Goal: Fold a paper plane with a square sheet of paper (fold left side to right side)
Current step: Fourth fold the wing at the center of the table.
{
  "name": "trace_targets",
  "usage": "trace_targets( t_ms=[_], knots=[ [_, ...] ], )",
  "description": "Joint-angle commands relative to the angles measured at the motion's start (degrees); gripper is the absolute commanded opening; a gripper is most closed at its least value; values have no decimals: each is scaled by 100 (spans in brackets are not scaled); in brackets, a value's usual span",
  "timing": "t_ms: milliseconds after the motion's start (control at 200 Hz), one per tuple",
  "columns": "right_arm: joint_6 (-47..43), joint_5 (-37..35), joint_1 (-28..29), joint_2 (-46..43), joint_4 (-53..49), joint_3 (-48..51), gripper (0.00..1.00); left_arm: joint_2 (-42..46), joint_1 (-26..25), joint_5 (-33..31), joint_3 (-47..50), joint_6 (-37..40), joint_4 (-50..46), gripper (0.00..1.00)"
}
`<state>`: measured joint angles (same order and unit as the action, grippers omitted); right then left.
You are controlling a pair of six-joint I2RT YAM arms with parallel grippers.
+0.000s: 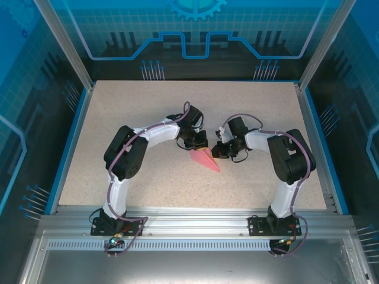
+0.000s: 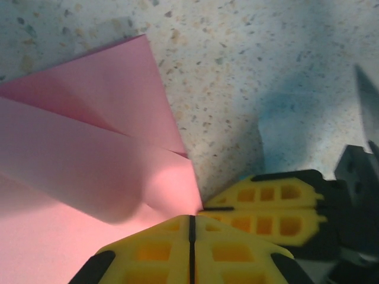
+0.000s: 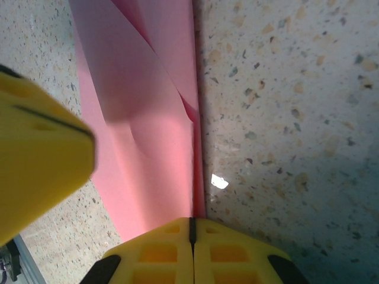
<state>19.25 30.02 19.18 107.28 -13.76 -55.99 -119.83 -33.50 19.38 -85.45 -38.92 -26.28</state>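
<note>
The pink-red paper (image 1: pixel 205 160) lies flat at the table's middle, folded into a slim pointed shape with its tip toward the near right. Overlapping folded flaps of the paper (image 2: pixel 89 154) appear in the left wrist view. My left gripper (image 1: pixel 200 144) is slightly open, and the tips of the left gripper (image 2: pixel 191 218) rest at a corner of the paper. My right gripper (image 1: pixel 217 151) is shut. In its wrist view the right gripper (image 3: pixel 191 220) meets the long straight creased edge of the paper (image 3: pixel 142 118). I cannot tell whether either pinches the sheet or only presses on it.
The two grippers stand nearly touching: the right one's yellow fingers (image 2: pixel 266 207) sit just right of my left tips, and a left finger (image 3: pixel 35 154) crowds the right wrist view. Speckled tabletop (image 1: pixel 148 106) spreads all around, bounded by a blue rim (image 1: pixel 71 142).
</note>
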Motion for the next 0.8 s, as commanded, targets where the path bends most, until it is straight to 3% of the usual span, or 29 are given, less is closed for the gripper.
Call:
trace_targets(
  t_ms=[0, 655, 795],
  knots=[
    [-118, -325, 62, 245, -305, -34, 5, -190, -25, 171, -191, -59, -22, 10],
    [-134, -223, 76, 202, -391, -153, 7, -512, -32, -220, 287, 60, -152, 9],
    [-79, -172, 46, -28, -466, -280, 16, -499, -36, -303, 545, 33, -93, 8]
  ],
)
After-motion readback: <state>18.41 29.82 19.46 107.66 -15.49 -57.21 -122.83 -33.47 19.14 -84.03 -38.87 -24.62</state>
